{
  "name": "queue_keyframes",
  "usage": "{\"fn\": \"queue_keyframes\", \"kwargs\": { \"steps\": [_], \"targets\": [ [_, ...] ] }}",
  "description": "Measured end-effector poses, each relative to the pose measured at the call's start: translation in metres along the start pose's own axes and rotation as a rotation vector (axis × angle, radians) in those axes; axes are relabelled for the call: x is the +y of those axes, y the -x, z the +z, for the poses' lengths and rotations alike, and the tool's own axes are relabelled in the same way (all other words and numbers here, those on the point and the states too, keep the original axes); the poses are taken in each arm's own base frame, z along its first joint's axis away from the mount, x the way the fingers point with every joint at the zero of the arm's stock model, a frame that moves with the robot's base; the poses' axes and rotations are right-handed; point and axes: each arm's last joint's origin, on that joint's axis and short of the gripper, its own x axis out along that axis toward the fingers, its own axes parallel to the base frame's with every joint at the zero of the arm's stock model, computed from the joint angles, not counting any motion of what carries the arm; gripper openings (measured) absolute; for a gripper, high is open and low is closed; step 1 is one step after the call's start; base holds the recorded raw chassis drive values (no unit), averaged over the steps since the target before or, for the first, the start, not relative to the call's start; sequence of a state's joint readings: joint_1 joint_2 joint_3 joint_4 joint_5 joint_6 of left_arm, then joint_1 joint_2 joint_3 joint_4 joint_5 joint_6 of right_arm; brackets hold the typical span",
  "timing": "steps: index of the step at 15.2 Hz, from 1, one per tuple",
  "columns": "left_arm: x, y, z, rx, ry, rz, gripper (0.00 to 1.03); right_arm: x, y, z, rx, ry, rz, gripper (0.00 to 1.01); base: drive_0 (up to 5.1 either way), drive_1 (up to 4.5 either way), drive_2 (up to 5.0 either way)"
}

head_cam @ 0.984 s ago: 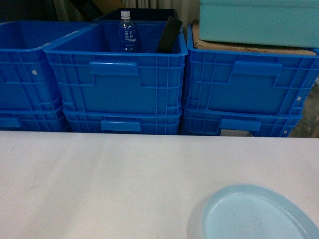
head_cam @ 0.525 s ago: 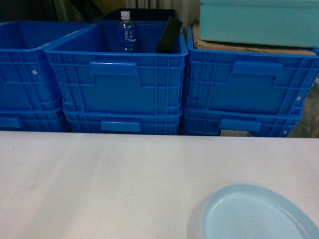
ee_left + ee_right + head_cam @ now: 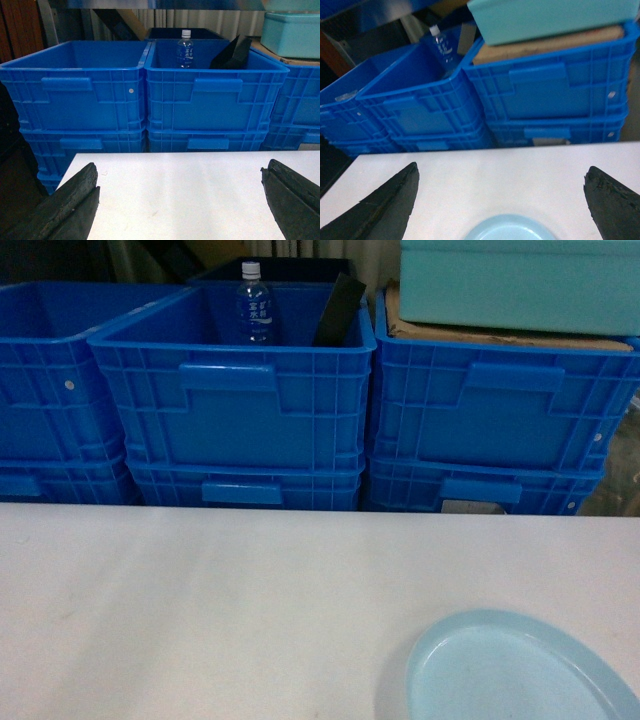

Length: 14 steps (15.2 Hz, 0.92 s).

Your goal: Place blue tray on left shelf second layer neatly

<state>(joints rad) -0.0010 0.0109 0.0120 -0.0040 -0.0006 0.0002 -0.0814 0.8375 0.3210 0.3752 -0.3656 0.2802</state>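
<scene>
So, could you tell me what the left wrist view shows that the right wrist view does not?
Only the left wrist view shows the open left gripper above bare white table, with no tray in sight. Only the right wrist view shows the blue tray lying on the table between the open right gripper fingers, and brown cardboard under the teal box. Both show the stacked blue crates behind the table and the water bottle standing in one.

Left tool spread wide; right tool spread wide
</scene>
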Motion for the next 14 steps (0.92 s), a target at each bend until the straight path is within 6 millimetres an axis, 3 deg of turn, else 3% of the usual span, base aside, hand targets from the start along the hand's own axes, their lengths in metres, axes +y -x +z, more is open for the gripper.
{"fn": "queue_keyframes", "kwargs": {
  "steps": [1,2,3,4,6,11,14],
  "targets": [
    [0.0,0.0,0.0,0.0,0.0,0.0,0.98,-0.011,-0.03,0.01,0.129,-0.089,0.027,0.98,0.0,0.0,0.0],
    [0.0,0.0,0.0,0.0,0.0,0.0,0.98,-0.028,-0.059,0.008,0.256,-0.157,0.034,0.98,0.0,0.0,0.0],
    [0.0,0.0,0.0,0.0,0.0,0.0,0.98,-0.049,-0.081,-0.003,0.356,-0.215,0.004,0.98,0.0,0.0,0.0],
    [0.0,0.0,0.0,0.0,0.0,0.0,0.98,-0.067,-0.088,-0.015,0.41,-0.241,-0.04,0.98,0.0,0.0,0.0],
    [0.0,0.0,0.0,0.0,0.0,0.0,0.98,-0.082,-0.08,-0.039,0.499,-0.264,-0.049,0.98,0.0,0.0,0.0],
    [0.0,0.0,0.0,0.0,0.0,0.0,0.98,-0.083,-0.062,-0.094,0.622,-0.283,0.009,0.98,0.0,0.0,0.0],
    [0.0,0.0,0.0,0.0,0.0,0.0,0.98,-0.079,-0.061,-0.101,0.621,-0.274,0.018,0.98,0.0,0.0,0.0]
  ]
}}
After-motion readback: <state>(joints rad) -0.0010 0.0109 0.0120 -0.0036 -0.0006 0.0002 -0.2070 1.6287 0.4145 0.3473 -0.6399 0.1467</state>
